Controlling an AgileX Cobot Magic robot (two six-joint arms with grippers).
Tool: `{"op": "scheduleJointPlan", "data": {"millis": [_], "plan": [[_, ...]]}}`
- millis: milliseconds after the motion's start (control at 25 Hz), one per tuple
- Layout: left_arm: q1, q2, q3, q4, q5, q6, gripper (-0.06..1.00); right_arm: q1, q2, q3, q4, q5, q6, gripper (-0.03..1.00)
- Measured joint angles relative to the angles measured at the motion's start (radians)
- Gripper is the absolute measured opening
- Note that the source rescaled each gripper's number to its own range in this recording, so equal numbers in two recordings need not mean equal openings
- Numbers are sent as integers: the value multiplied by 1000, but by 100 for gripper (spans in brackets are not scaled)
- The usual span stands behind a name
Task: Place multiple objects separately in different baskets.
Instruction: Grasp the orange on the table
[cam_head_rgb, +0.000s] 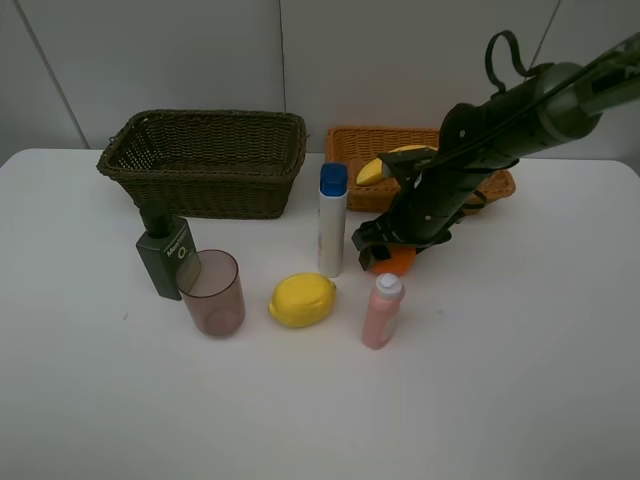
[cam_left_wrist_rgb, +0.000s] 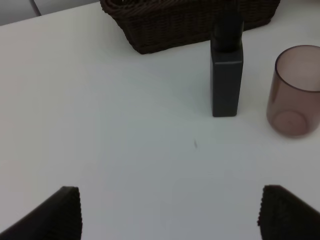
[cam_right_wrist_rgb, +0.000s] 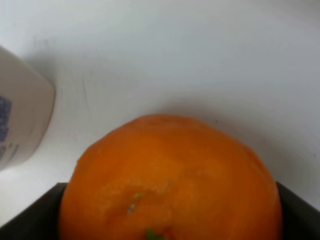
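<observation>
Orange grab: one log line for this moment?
right claw: closed on orange | left claw: open, empty | banana: in tan basket | lemon, tumbler: on table

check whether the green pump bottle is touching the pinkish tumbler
Apart. The left wrist view shows a strip of bare white table between the pump bottle and the tumbler.

The right arm (cam_head_rgb: 545, 100) is a chain of dark grey-green tubes joined by rounded black housings. A thin black cable (cam_head_rgb: 497, 52) loops out at twelve o'clock from one joint. Its right gripper (cam_head_rgb: 388, 250) is blocky and black. The left gripper (cam_left_wrist_rgb: 170, 212) has matte black fingers (cam_left_wrist_rgb: 55, 215) with finely ribbed edges.
</observation>
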Motion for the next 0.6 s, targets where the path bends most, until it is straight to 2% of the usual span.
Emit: {"op": "scheduleJointPlan", "data": {"millis": [440,600], "plan": [[0,0,0,0,0,0,95,0,0,0,1,1,0,69],[0,0,0,0,0,0,95,0,0,-12,-2,32,0,69]]}}
